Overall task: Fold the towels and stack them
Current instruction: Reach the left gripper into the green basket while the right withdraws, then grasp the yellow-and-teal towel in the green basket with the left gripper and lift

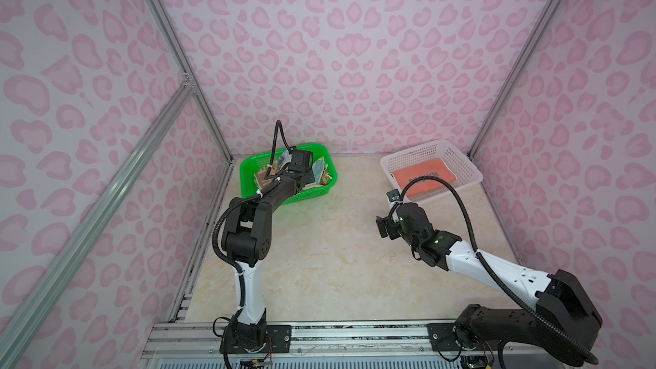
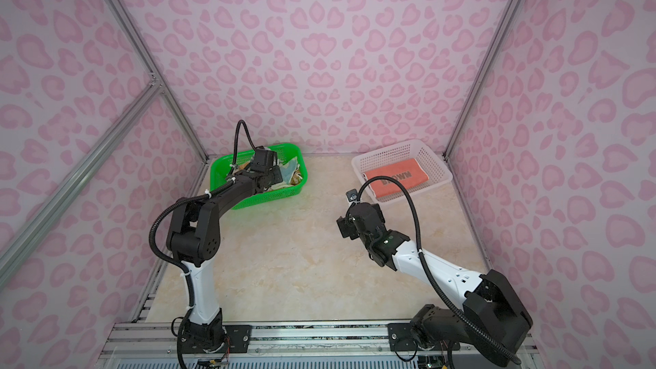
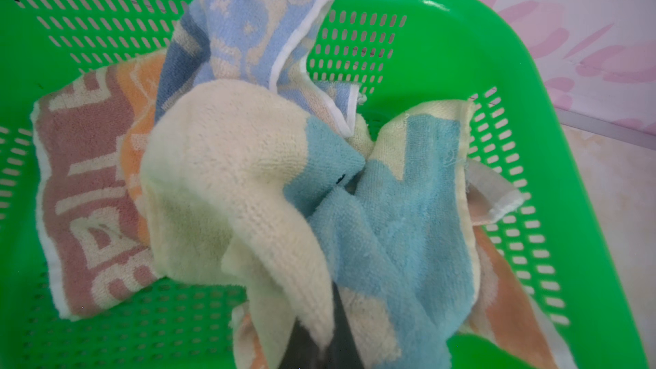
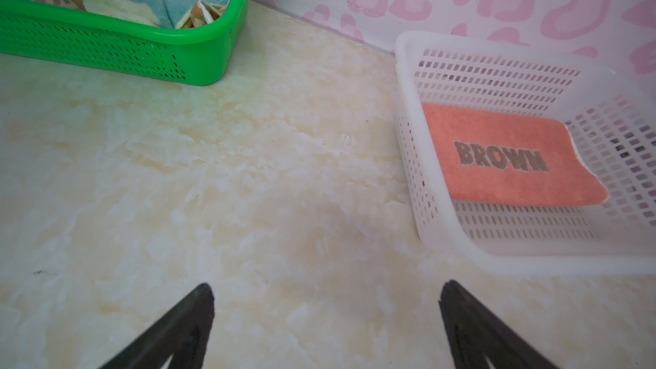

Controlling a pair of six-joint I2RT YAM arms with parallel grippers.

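Several crumpled towels lie in the green basket point(image 3: 497, 47). My left gripper point(image 3: 337, 314) reaches into it and is shut on a fold of the cream and blue towel point(image 3: 248, 172), which bunches up around the dark fingers. Under and beside that towel are a brown and orange striped towel with white letters point(image 3: 85, 189) and a light blue patterned towel point(image 3: 255, 19). A folded coral towel point(image 4: 504, 157) lettered BROWN lies flat in the white basket point(image 4: 408, 136). My right gripper point(image 4: 326, 299) hangs open over bare table, holding nothing.
In both top views the green basket point(image 1: 248, 168) stands at the back left and the white basket point(image 1: 461, 161) at the back right, both near the pink patterned wall. Marble-patterned tabletop point(image 1: 330, 243) lies between the arms. Aluminium frame posts stand at the corners.
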